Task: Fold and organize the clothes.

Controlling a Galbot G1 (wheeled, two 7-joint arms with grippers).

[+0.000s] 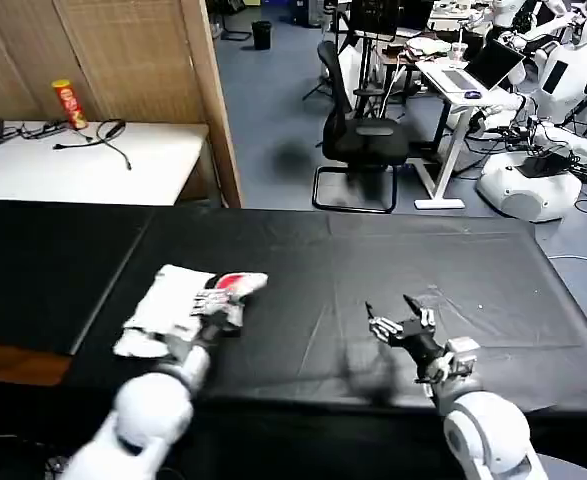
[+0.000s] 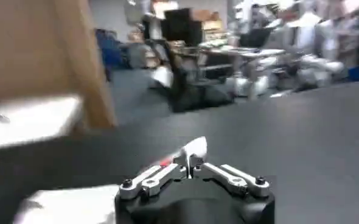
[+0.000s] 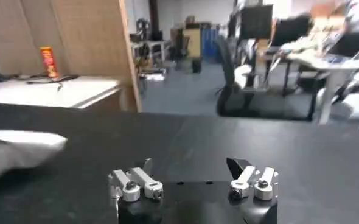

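White T-shirt (image 1: 178, 305) lies bunched in a rough folded bundle on the black table cloth (image 1: 373, 270), toward the robot's left side of the table and well apart from the right arm. Its long axis runs slantwise, from the near edge of the cloth up and away toward the middle, and the far end shows a patch of red print. From the right wrist camera the shirt (image 3: 18, 152) is a pale lump partly lifted off the cloth, off to one side.

Left gripper (image 1: 216, 308) sits right on the far, printed end of the bundle. In the left wrist view the left gripper (image 2: 190, 163) has its fingers drawn together, pinching a small peak of white fabric with a bit of red beside it.

Right gripper (image 1: 398, 318) hovers over bare cloth, well clear of the shirt, with its fingers spread wide and nothing between them. The right wrist view shows the same pincer (image 3: 191, 167) with its two tips far apart above the black cloth.
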